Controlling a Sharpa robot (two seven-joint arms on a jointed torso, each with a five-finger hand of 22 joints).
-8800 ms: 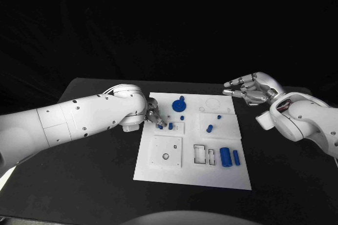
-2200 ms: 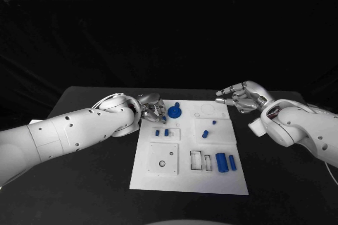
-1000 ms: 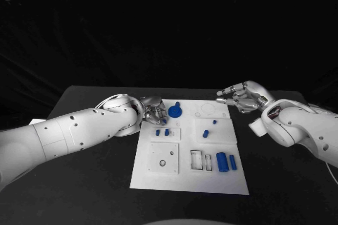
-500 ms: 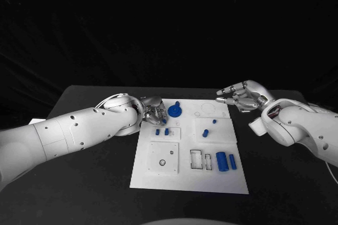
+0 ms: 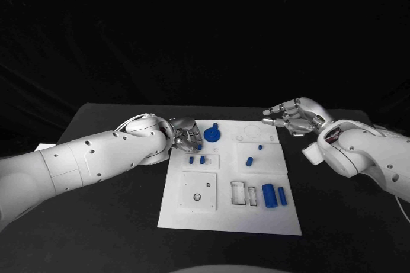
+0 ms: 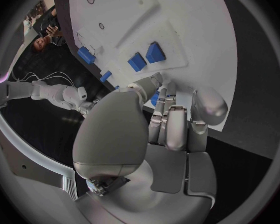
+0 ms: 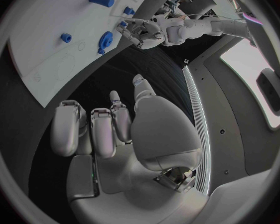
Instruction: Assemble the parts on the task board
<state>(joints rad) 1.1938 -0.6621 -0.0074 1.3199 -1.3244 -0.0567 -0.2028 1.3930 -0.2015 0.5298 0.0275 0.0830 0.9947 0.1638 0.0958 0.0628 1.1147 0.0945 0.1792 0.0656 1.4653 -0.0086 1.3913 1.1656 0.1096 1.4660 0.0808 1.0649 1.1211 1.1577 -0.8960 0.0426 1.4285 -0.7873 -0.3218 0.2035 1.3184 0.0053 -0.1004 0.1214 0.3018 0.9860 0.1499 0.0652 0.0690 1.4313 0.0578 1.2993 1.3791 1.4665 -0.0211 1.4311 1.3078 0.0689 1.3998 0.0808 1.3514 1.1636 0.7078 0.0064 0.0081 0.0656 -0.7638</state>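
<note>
Hovering at the board's far left corner, the left hand pinches a small blue part in its fingertips, just left of the blue gear. Two small parts stand on a raised white plate below it, a peg further right, and two cylinders near the right edge. Beyond the board's far right corner, the right hand holds nothing, fingers loosely curled and apart.

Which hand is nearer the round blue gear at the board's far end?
Left. The left hand sits right beside the gear, at the board's edge; the right hand hovers off the far right corner.
</note>
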